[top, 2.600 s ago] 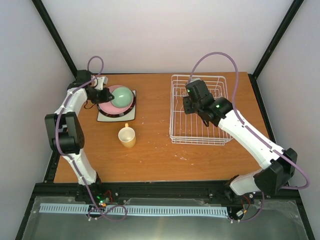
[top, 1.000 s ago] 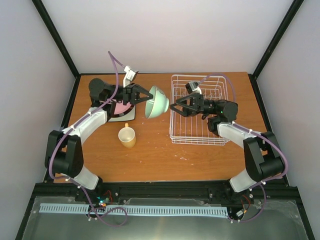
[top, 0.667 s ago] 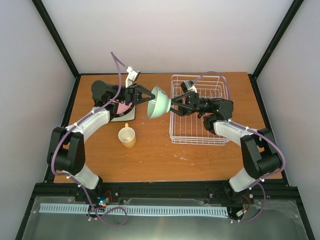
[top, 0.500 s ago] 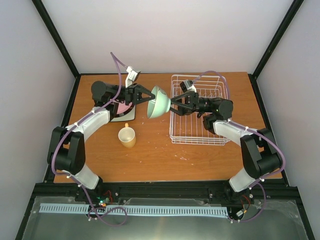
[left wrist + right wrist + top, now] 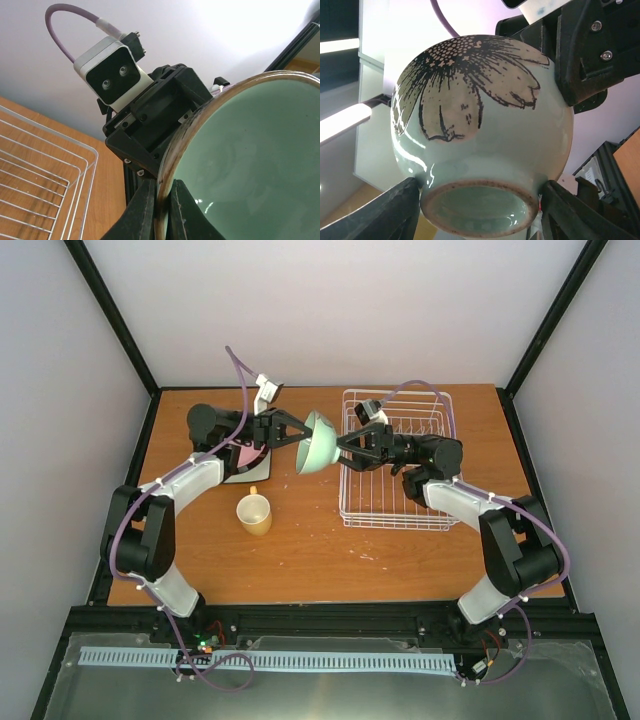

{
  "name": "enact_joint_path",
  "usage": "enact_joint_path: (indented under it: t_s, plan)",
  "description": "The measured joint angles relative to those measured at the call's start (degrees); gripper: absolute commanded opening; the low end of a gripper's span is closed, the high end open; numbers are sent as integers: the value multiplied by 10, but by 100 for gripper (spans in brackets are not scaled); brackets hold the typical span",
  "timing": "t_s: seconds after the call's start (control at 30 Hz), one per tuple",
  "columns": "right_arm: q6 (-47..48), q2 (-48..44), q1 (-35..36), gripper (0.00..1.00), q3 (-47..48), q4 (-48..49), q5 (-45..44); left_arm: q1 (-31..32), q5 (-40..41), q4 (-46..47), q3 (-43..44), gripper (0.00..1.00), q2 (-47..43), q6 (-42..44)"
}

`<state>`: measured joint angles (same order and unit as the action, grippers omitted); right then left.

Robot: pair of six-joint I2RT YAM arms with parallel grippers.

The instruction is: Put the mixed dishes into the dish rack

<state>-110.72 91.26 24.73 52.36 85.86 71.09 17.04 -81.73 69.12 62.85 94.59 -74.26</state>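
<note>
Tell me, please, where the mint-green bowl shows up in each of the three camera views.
Top external: mint-green bowl upper centre, held in the air just left of the dish rack.
Left wrist: the bowl fills the right half, inside facing the lens.
Right wrist: the bowl centre, flower-printed outside and foot ring facing the lens.
Shared landmark: the left tool clamped on the bowl's rim, visible in all three.

Mint-green bowl (image 5: 485,145) — black flower print; pale yellow mug (image 5: 254,512) — white rack (image 5: 395,524)

Your left arm (image 5: 190,475) is pointing inward, left gripper (image 5: 297,434) pinching the bowl (image 5: 320,445) by its rim. Your right arm (image 5: 460,495) is pointing back at it, right gripper (image 5: 343,448) gaping wide around the bowl's foot.
</note>
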Motion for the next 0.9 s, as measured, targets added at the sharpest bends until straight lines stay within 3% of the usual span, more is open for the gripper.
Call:
enact_joint_path:
  t_s: [0.3, 0.5, 0.9]
  plan:
    - [-2, 0, -3, 33, 0, 0, 0, -3, 0, 11, 0, 1, 1, -5]
    - [-2, 1, -3, 3, 0, 0, 0, -3, 0, 14, 0, 2, 4, -6]
    - [1, 16, 1, 3, 0, 0, -15, 1, 18, 3, 0, 14, 18, -1]
